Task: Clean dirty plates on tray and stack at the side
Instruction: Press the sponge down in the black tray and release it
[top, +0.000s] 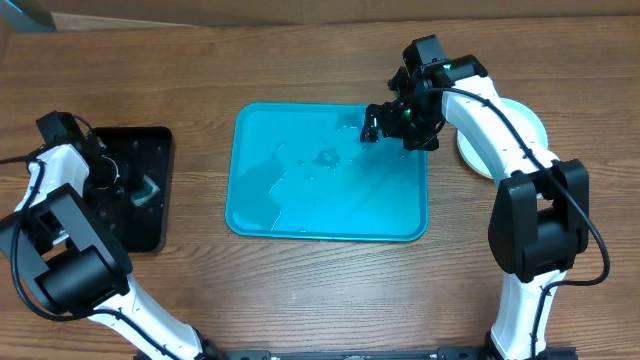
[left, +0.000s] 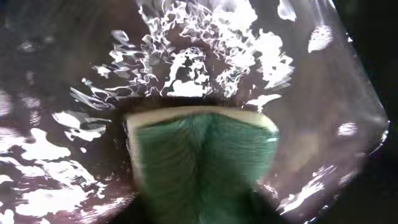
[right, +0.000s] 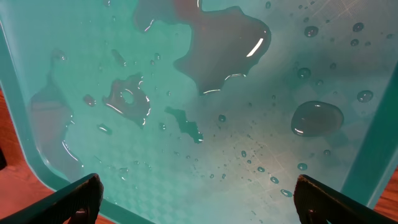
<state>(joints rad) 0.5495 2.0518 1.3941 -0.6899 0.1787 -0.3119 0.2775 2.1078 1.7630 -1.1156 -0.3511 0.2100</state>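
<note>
The teal tray lies mid-table, wet with puddles and drops, and no plate lies on it. It fills the right wrist view. My right gripper hovers over the tray's far right corner; its fingers are wide open and empty. White plates sit on the table right of the tray, partly hidden by the right arm. My left gripper is down in the black tub, opening around a green sponge that is dipped in water. The sponge also shows in the overhead view.
The black water tub stands left of the tray. Bare wooden table lies in front of the tray. The right arm's base stands at the front right.
</note>
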